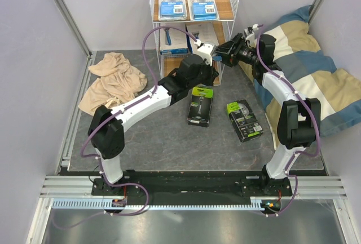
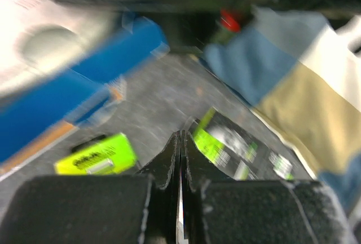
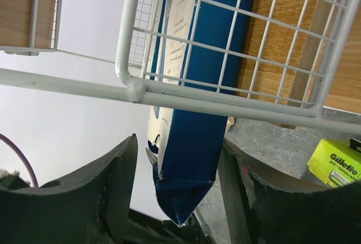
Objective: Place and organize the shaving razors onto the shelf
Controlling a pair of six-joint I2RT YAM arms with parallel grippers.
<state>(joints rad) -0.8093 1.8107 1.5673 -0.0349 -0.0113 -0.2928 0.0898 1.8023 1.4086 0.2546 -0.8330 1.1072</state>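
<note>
The shelf (image 1: pixel 223 3) stands at the back centre. Two white-and-blue blister cards (image 1: pixel 172 4) (image 1: pixel 202 4) lie on its top board. Two larger white packs (image 1: pixel 174 40) rest on the middle board. On the table lie two black-and-green boxes (image 1: pixel 201 105) (image 1: pixel 245 120), blurred in the left wrist view (image 2: pixel 96 156) (image 2: pixel 237 148). My left gripper (image 1: pixel 211 57) (image 2: pixel 181 134) hangs by the shelf's right front, shut on nothing. At the shelf's right side, my right gripper (image 1: pixel 224 49) (image 3: pixel 177 142) is open around the blue end of a pack (image 3: pixel 192 142), with a gap at its left finger (image 3: pixel 113 182).
A striped blue, white and tan pillow (image 1: pixel 307 63) fills the right side behind the right arm. A crumpled beige cloth (image 1: pixel 113 80) lies at the left. White shelf wire (image 3: pixel 135 92) runs just above the right jaws. Grey walls close in on both sides.
</note>
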